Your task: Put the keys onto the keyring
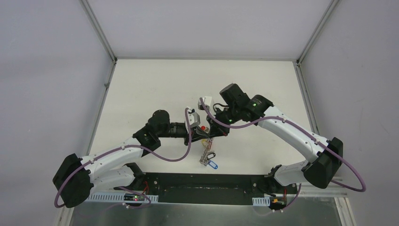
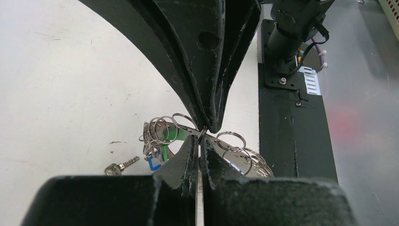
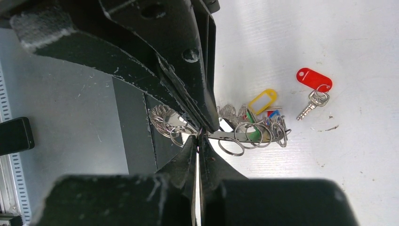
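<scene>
Grey metal keyring [image 3: 234,136] is held on edge, its rim pinched by the closed left gripper [image 2: 200,141] and right gripper [image 3: 199,136], with the red-tagged key [image 3: 312,102] loose on the white table [image 1: 155,84].

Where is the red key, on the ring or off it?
Off. The red key lies by itself on the table, apart from the ring, with bare table between them.
</scene>
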Robot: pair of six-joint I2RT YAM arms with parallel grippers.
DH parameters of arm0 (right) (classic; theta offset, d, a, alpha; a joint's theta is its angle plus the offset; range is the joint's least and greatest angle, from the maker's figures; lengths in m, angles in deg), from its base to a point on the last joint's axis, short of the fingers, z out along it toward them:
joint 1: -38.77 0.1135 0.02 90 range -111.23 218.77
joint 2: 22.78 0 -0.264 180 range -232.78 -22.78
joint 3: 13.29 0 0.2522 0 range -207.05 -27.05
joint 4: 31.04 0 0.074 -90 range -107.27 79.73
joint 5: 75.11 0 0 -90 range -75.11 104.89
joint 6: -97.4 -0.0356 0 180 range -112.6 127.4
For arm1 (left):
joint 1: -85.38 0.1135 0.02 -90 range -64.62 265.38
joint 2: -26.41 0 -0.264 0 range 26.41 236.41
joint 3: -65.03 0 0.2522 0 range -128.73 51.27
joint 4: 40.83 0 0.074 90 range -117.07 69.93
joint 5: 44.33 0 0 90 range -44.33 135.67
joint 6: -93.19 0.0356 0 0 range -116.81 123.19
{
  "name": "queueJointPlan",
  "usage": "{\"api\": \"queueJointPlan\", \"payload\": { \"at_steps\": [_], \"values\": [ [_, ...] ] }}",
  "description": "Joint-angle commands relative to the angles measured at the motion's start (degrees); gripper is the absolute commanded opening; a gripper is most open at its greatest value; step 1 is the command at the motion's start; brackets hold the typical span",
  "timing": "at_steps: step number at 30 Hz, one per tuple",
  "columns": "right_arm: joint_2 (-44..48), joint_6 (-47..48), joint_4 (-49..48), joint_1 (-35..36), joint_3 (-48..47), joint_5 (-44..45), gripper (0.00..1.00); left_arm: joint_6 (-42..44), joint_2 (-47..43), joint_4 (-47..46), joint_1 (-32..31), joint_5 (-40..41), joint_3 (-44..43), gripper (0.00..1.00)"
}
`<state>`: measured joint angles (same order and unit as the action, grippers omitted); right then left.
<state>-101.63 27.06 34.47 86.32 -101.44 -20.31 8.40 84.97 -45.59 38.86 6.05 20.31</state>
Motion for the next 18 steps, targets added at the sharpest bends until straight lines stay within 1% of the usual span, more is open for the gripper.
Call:
{"api": "queueJointPlan", "payload": {
  "at_steps": [1, 2, 3, 6, 8, 12, 13, 18],
  "values": [
    [1.6, 0.3, -3.6, 0.3, -3.0, -1.3, 0.01, -0.8, -3.2, -5.8, -0.5, 2.0, 0.6, 0.00],
    [1.9, 0.2, -3.9, 0.3, -2.8, -0.9, 0.05, -1.0, -3.6, -6.2, -0.5, 2.5, 1.0, 0.00],
    [2.2, -0.1, -4.4, 0.3, -2.7, -0.2, 0.11, -1.3, -4.3, -6.6, -0.5, 3.0, 1.4, 0.00],
    [4.0, -1.3, -7.0, 0.2, -1.2, 1.6, 0.38, -2.5, -6.0, -9.4, -0.5, 4.9, 3.1, 0.00],
    [6.1, -1.9, -10.2, -0.1, 1.0, 2.4, 0.46, -3.7, -7.1, -12.6, -0.5, 6.3, 4.7, 0.00],
    [12.3, -3.0, -20.4, -1.7, 9.0, 2.4, 0.48, -5.1, -9.4, -20.0, -0.5, 8.9, 8.7, 0.00],
    [14.1, -3.0, -23.4, -2.2, 11.3, 2.4, 0.48, -6.6, -10.0, -22.1, -0.5, 9.8, 9.6, 0.00],
    [23.8, -4.3, -40.9, -3.3, 23.6, -3.2, 0.44, -9.6, -11.4, -32.3, -0.5, 11.4, 13.1, 0.00]
  ]
}}
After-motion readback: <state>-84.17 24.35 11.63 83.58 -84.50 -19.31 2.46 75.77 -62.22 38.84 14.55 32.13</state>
